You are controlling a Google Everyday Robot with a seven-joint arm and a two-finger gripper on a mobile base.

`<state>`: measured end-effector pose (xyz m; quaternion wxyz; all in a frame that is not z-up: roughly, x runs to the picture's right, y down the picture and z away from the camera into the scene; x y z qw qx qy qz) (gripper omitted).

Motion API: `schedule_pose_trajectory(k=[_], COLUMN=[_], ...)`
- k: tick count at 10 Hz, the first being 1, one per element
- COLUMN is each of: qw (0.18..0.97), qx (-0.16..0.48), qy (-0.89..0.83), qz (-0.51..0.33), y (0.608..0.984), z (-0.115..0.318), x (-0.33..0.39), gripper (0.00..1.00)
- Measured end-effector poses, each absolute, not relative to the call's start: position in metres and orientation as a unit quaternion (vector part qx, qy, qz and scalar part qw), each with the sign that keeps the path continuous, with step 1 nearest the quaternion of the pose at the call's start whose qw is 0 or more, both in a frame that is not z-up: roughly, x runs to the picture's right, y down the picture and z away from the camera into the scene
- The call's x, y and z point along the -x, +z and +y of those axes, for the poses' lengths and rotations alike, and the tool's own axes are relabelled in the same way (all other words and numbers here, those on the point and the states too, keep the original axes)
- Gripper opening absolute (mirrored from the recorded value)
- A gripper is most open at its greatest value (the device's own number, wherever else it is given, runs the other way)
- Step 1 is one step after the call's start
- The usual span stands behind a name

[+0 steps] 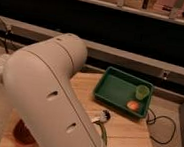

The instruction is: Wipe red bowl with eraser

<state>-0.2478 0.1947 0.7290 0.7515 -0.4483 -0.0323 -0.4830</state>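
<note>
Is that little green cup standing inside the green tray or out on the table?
Inside: the green cup stands upright in the green tray. The gripper is hidden behind the arm.

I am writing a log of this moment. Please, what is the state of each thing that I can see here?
red bowl: upright on the table, mostly hidden behind the arm
green tray: flat on the table, holding a green cup and an orange item
green cup: upright
hand: out of sight
eraser: not visible

Setting looks like a robotics lab or test room. A plain light wooden table serves as work surface, with a green plastic tray on it. Cable trails off table edge. Pincer not visible behind the large white robot arm.
</note>
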Motion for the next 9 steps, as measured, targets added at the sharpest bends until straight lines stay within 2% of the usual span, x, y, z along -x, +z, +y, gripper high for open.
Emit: schedule_pose_trajectory(k=[9], qw=[0.744], qx=[0.491], qy=[-0.452], qz=[-0.037], y=[0.715], z=[0.226], x=[0.226], gripper=[0.00])
